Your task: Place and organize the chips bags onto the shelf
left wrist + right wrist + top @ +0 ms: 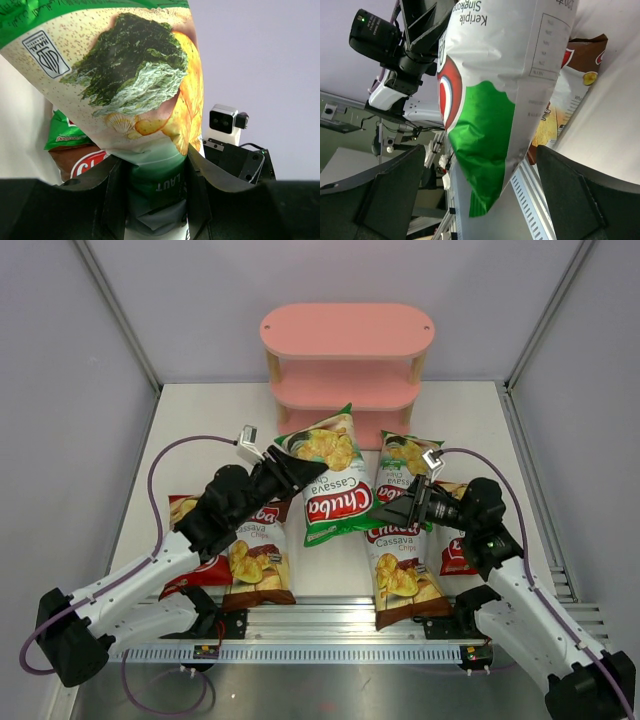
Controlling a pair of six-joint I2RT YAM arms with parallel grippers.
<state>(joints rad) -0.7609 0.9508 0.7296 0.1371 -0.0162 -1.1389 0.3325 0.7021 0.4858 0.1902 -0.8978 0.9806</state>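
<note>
My left gripper (298,472) is shut on the left edge of a green chips bag (333,480) and holds it tilted above the table. In the left wrist view the bag (135,75) fills the upper left and middle of the frame, pinched between the fingers (114,195). My right gripper (402,506) stands open at the bag's right side. In the right wrist view the bag's green corner (482,145) hangs between the wide-apart fingers (395,185), touching neither. The pink shelf (345,330) stands at the back, with no bags showing on its boards.
Flat on the table lie a brown bag (258,562) and a red bag (192,540) on the left, a brown bag (402,565) in the middle, a second green bag (405,452) behind it, and a red bag (455,552) under my right arm. A metal rail (340,618) runs along the near edge.
</note>
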